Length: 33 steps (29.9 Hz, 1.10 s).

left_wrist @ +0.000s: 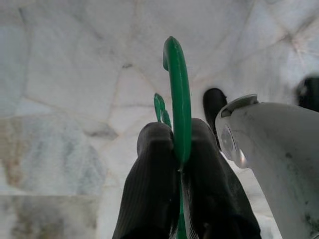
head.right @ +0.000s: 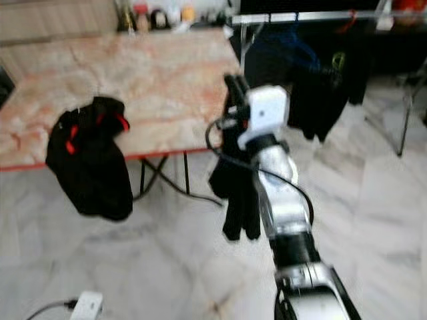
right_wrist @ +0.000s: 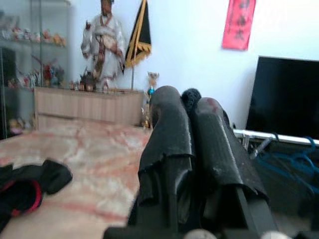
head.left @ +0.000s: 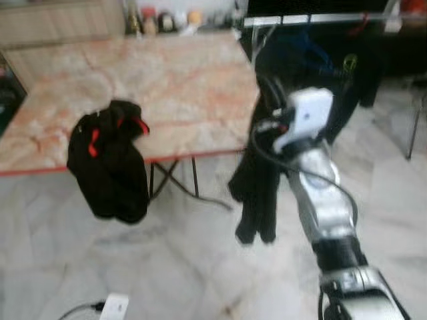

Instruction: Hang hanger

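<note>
- Left eye view: right arm raised at centre-right, its right tool (head.left: 267, 90) lifted toward the near-left end of a metal clothes rail (head.left: 313, 19) at far right. A black garment (head.left: 257, 193) hangs below the tool, drooping toward the marble floor (head.left: 200, 267).
- Dark clothes (head.left: 320, 67) hang along the rail behind the arm.
- Marble-patterned surface (head.left: 167, 80) takes the far left; a black-and-red garment (head.left: 110, 160) lies draped over its near edge. Bottles and jars (head.left: 160, 20) stand along its far edge.
- White housing of the left tool with a cable, above the floor, near left.
- Right eye view: same scene, blurred; right tool up beside the surface's right edge, black garment dangling under it.
- Left wrist view: left tool (left_wrist: 182, 149) points down at the marble floor, fingers (left_wrist: 154, 174) pressed together, clamped on the stem of a green hanger (left_wrist: 178, 99); its hook stands out beyond the fingertips. A dark shape on the floor beyond is too unclear to name.
- Right wrist view: right tool's fingers (right_wrist: 169, 134) lie together, a black rounded piece pinched between the tips; what exactly it is cannot be told. Far off: the surface, a black screen (right_wrist: 286, 94), a figurine (right_wrist: 105, 45) on a wooden cabinet, a red wall hanging (right_wrist: 238, 22), blue hangers (right_wrist: 294, 162) on the rail.
</note>
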Available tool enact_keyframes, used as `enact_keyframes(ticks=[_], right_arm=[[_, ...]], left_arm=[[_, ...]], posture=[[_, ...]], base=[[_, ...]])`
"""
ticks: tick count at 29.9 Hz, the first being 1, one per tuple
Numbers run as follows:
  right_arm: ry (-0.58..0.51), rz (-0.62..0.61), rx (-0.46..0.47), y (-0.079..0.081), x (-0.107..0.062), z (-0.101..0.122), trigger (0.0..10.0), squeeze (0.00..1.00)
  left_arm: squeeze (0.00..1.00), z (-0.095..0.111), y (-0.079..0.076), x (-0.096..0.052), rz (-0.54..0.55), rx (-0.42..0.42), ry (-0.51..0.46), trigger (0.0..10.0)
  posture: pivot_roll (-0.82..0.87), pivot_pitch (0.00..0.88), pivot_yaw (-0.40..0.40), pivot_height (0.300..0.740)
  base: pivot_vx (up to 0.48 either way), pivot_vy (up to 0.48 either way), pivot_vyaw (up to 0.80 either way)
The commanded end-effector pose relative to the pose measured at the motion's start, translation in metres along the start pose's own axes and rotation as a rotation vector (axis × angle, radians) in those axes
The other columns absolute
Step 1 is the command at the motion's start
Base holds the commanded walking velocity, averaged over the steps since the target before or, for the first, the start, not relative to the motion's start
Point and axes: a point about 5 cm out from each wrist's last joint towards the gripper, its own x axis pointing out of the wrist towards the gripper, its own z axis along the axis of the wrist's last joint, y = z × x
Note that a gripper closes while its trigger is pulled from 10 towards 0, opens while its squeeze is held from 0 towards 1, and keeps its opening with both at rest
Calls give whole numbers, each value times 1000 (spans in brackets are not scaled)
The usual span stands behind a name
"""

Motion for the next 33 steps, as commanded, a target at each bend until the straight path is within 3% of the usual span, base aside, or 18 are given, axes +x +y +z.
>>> enact_keyframes(ticks=[1,2,11,17,33], right_arm=[[-45,4,3,-4,11,13,10000,0],[-54,5,14,-3,21,18,10000,0],[-140,63,-19,6,59,52,10000,0],[-169,64,-36,6,78,71,10000,0],[-178,62,-75,2,94,81,10000,0]], left_arm=[[0,-3,-6,0,-14,11,15,10000],[0,-3,-6,0,-17,14,14,10000],[0,-2,-10,1,-25,17,15,10000],[0,-3,-14,1,-29,21,21,10000],[0,-6,-16,1,-31,22,31,10000]], posture=[[-72,56,26,740],[-72,56,26,740],[-76,47,23,740],[-79,39,24,740],[-76,17,17,740]], base=[[307,0,0],[307,0,0],[305,0,0],[299,0,0],[18,0,0]])
